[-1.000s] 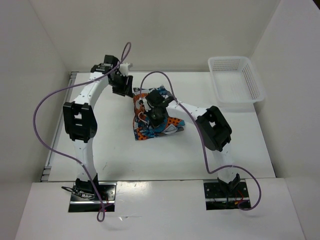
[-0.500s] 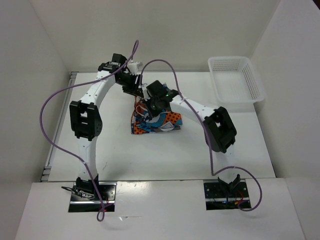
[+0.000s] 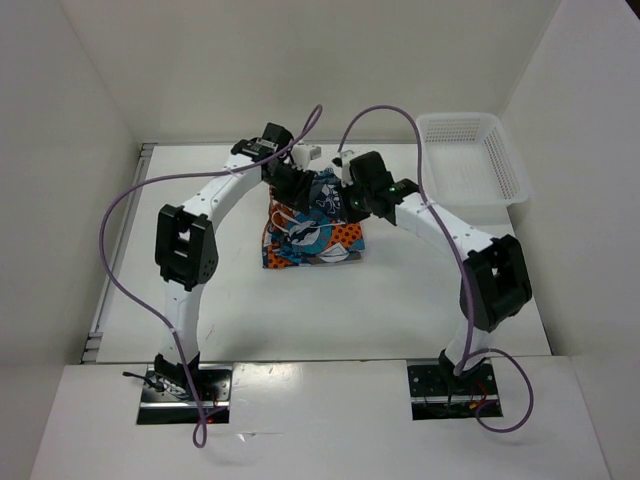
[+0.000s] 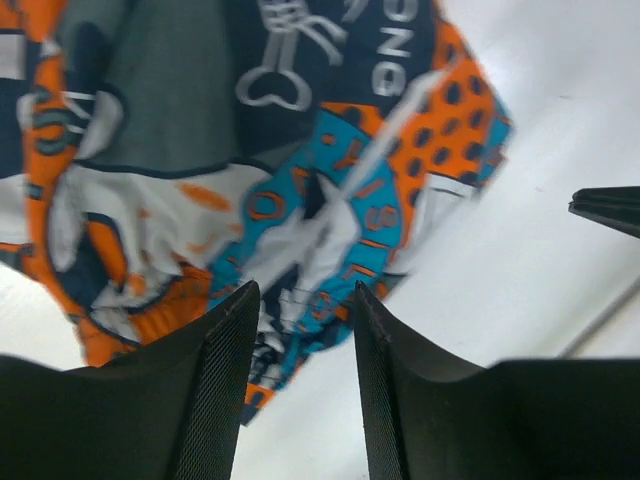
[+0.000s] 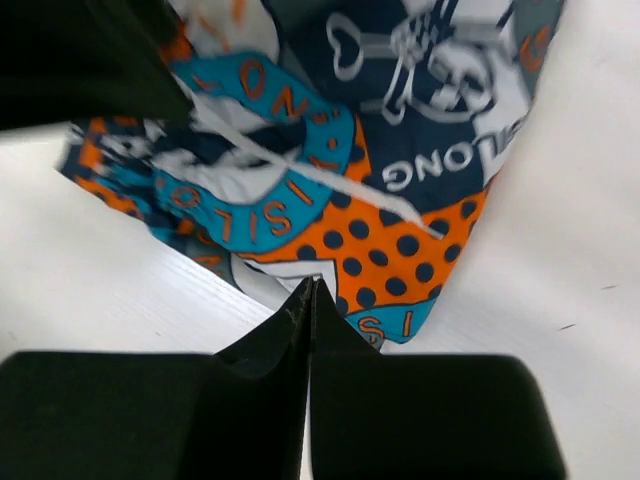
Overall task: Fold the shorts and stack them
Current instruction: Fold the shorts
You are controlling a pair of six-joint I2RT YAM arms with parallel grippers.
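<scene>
White counter (image 3: 230,300), white walls round it; both arm bases bolted at the near edge. The shorts (image 3: 312,232) lie mid-counter in a loose bunched heap, orange dotted patch on the right side. Left hand (image 3: 293,185) sits over the heap's far-left part; its fingers (image 4: 215,400) are spread w/ a gap, printed cloth showing between, nothing pinched. Right hand (image 3: 357,200) is at the far-right edge of the heap; its fingers (image 5: 270,370) are pressed together, no cloth between them. Mesh basket (image 3: 505,170) in the far-right corner, well apart from the shorts.
</scene>
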